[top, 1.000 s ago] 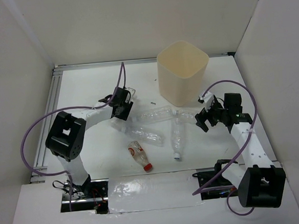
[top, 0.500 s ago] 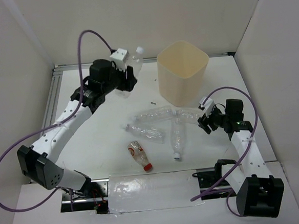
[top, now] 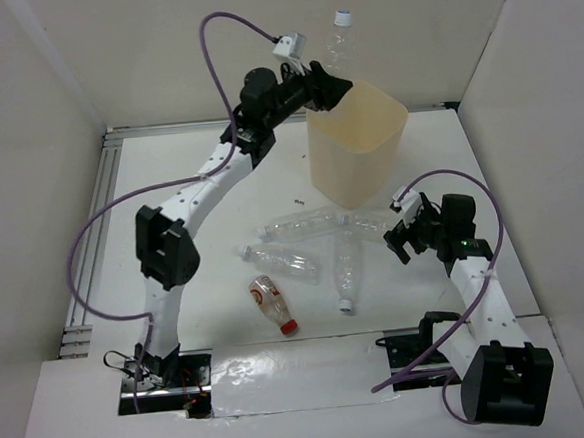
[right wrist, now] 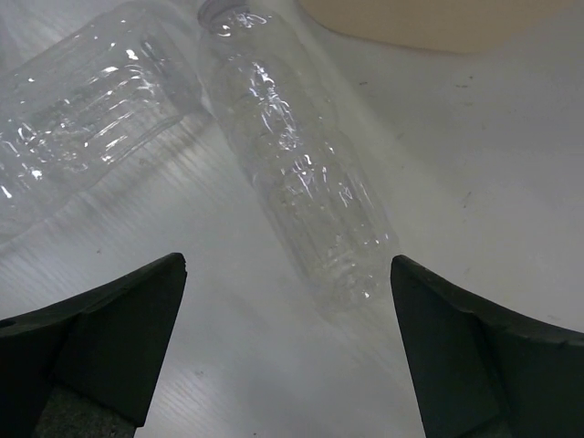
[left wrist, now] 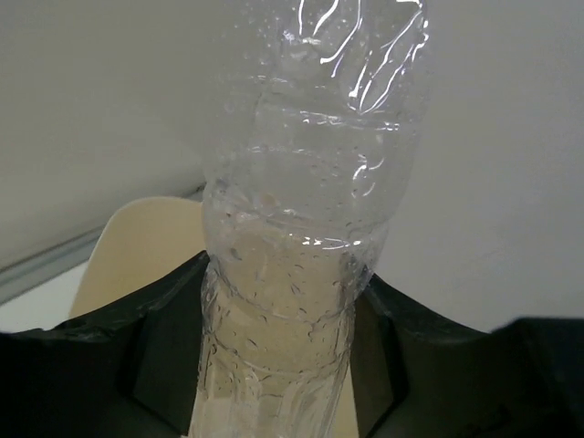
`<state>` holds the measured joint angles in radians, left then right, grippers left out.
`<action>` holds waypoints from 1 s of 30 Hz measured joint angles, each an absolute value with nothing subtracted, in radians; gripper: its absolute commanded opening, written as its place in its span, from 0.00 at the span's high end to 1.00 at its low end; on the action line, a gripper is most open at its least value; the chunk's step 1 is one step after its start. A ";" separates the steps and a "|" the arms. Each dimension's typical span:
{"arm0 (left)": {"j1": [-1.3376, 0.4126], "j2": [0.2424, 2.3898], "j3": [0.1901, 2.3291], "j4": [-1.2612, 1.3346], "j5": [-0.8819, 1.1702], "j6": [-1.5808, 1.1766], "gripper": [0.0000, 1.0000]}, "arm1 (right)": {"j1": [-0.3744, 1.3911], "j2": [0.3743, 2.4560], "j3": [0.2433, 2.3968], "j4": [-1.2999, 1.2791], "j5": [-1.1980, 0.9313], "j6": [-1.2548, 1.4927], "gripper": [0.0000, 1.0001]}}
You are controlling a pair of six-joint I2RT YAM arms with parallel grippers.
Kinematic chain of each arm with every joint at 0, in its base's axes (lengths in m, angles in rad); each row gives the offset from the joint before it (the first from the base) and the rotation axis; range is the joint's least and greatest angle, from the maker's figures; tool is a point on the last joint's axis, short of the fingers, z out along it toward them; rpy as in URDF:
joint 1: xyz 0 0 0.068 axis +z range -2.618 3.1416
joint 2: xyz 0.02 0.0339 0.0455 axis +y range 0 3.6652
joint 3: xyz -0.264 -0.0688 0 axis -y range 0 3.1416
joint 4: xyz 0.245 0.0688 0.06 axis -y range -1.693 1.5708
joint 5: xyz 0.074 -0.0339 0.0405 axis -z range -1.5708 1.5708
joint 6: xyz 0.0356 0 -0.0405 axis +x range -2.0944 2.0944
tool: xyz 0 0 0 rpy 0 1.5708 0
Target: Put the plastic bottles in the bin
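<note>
My left gripper (top: 329, 83) is opening around a clear white-capped bottle (top: 337, 43) that is upright over the far left rim of the cream bin (top: 359, 149). The left wrist view shows the bottle (left wrist: 301, 274) between the dark jaws, with the bin (left wrist: 137, 242) behind it. Several clear bottles lie on the table in front of the bin, all of them (top: 297, 224) on their sides. A red-capped bottle (top: 274, 306) lies nearer. My right gripper (top: 402, 237) is open just above a lying bottle (right wrist: 301, 182), with its jaws on either side of the bottle's base end.
An aluminium rail (top: 101, 207) runs along the left table edge, with white walls all round. Purple cables loop from both arms. A second bottle (right wrist: 82, 119) lies left of the right gripper. The bin's base (right wrist: 429, 18) is just beyond.
My left arm has swung right and up with the bottle, from the table's back left to above the bin's rim. My right gripper has barely moved.
</note>
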<state>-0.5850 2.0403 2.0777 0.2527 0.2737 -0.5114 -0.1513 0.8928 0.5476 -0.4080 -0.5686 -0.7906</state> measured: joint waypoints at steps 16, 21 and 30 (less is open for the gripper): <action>-0.633 2.262 2.276 0.191 0.142 -0.575 0.00 | -0.167 0.917 0.497 -0.282 -0.470 -0.779 0.00; -0.633 2.015 2.062 0.102 0.126 -0.512 0.00 | -0.173 1.036 0.498 -0.270 -0.490 -0.908 0.00; -0.633 1.181 1.183 -0.045 -0.012 -0.538 0.00 | -0.179 1.327 0.568 -0.244 -0.514 -1.145 0.03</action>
